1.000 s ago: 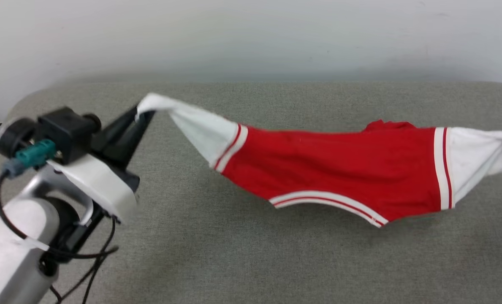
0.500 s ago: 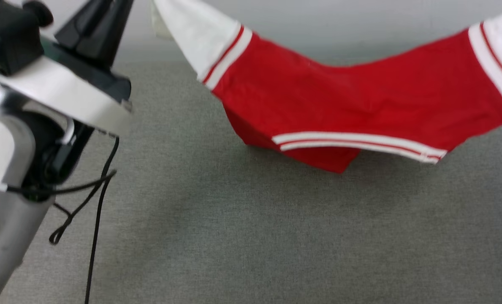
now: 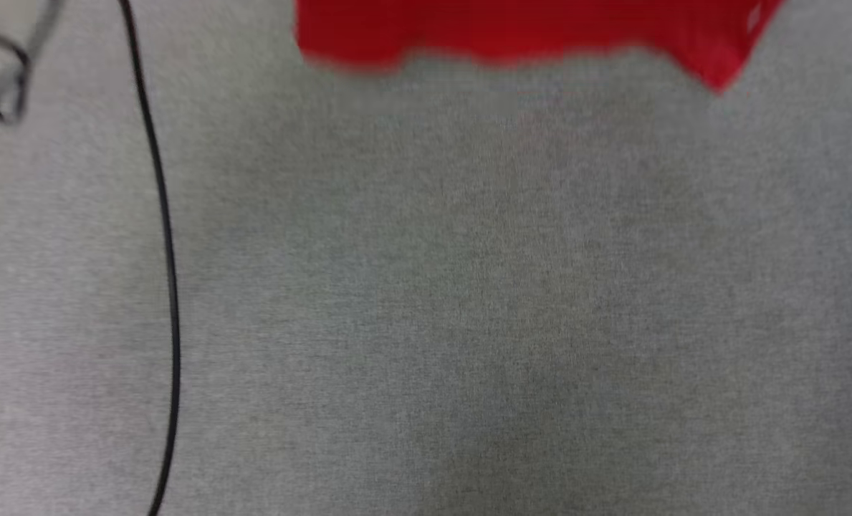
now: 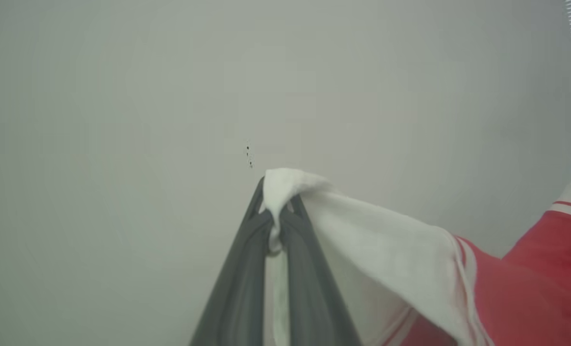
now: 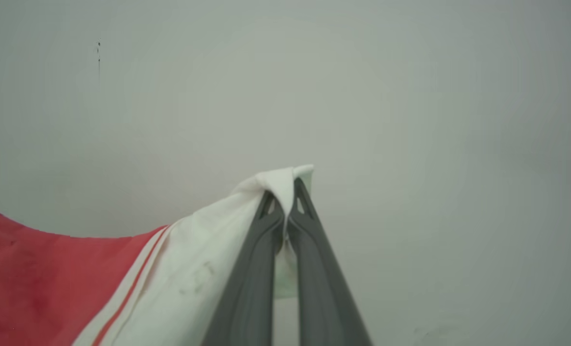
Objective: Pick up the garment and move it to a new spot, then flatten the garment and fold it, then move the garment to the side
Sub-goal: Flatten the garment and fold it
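The garment is up in the air, strung between both arms: left gripper pinched tight on one white sleeve, right gripper pinched tight on the other, bare wall behind! A second ago it sagged low over the grey table; now the head view has dipped and only a blurred red hem hangs at the top. I'd say the carry to a new spot is under way, with flattening and folding still ahead.
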